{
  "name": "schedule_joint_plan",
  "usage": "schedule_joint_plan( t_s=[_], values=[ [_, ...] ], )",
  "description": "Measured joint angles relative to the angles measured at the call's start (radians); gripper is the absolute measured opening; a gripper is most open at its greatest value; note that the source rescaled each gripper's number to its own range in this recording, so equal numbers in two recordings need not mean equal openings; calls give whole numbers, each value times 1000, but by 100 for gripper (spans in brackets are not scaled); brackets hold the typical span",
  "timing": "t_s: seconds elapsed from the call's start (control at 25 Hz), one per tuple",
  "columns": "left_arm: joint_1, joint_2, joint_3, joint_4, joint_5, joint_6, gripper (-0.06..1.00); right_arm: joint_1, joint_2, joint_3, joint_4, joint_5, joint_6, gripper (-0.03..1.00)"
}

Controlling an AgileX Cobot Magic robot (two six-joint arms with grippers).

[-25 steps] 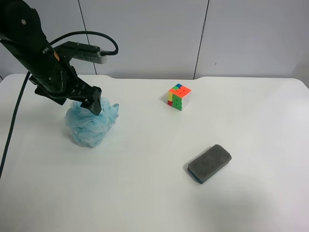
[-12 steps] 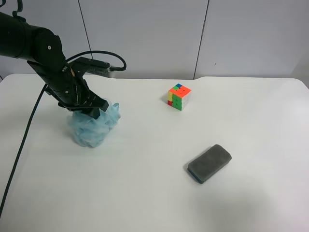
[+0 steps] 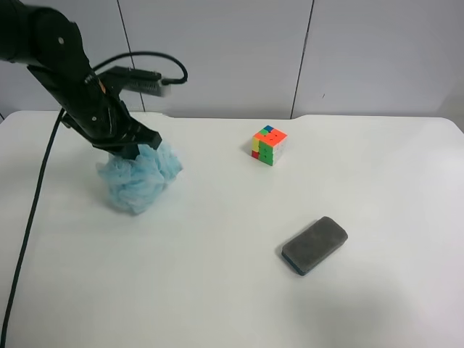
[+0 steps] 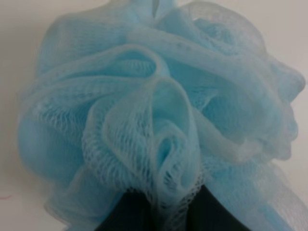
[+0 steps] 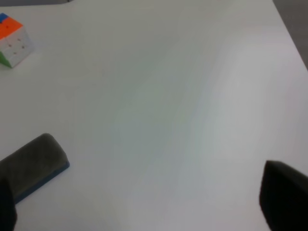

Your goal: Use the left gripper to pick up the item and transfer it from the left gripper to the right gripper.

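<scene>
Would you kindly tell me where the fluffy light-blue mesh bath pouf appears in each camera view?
Exterior high: the light-blue mesh bath pouf is at the picture's left, beneath the all-black arm's left tool.
Right wrist: not in it.
Left wrist: the pouf fills nearly the whole picture.
Shared landmark: the white table shows in all three; the multicoloured puzzle cube shows in exterior high and right wrist.

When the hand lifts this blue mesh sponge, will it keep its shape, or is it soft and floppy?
Probably soft: the sponge is loose net ruffles, bunched between the fingers of the left hand. Likely very light, being mostly air. It may sag or slip, since only a few folds seem pinched.
</scene>
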Motion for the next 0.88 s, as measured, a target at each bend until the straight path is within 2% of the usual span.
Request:
schedule_joint_plan(
  t_s=[0.2,0.64,0.88],
  values=[
    [0,-122,-68,-76,74,35,1,0,0,0,0,0,0,100],
    [0,-251,-72,-295,184,106,1,0,0,0,0,0,0,100],
    [0,-251,-72,-330,242,138,1,0,0,0,0,0,0,100]
  ],
)
